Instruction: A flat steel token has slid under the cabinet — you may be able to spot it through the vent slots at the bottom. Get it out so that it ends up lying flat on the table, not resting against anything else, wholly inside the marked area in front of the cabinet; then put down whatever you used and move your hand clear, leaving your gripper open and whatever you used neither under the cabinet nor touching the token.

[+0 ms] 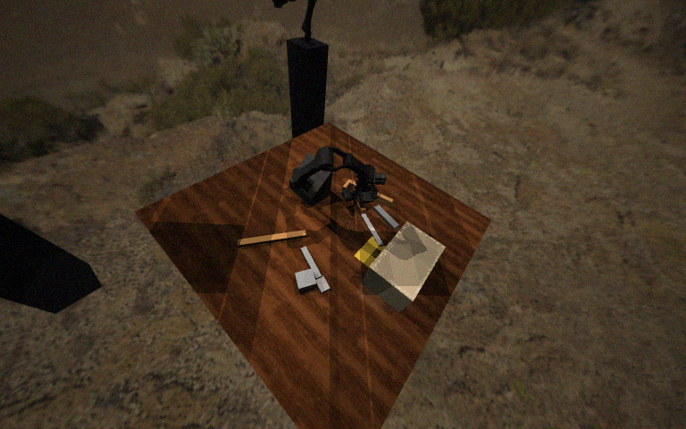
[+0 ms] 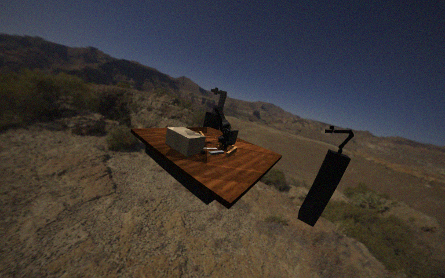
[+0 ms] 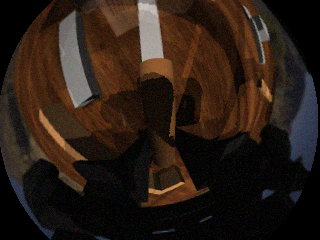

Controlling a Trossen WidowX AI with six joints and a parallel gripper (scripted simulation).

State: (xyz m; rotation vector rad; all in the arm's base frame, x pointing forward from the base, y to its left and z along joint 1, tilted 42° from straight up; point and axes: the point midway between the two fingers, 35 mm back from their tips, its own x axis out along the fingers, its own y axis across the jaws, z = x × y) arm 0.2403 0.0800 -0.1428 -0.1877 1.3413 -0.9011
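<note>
Your black parallel-jaw pincer [image 3: 159, 116] is clenched on the long grey steel strip with a tan handle [image 1: 372, 229], which points straight ahead toward the yellow marked area [image 1: 368, 250].

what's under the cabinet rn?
No token visible; the cabinet hides whatever is beneath. The bar in the gripper reaches the yellow area at its front; tip going under: unclear.
</note>
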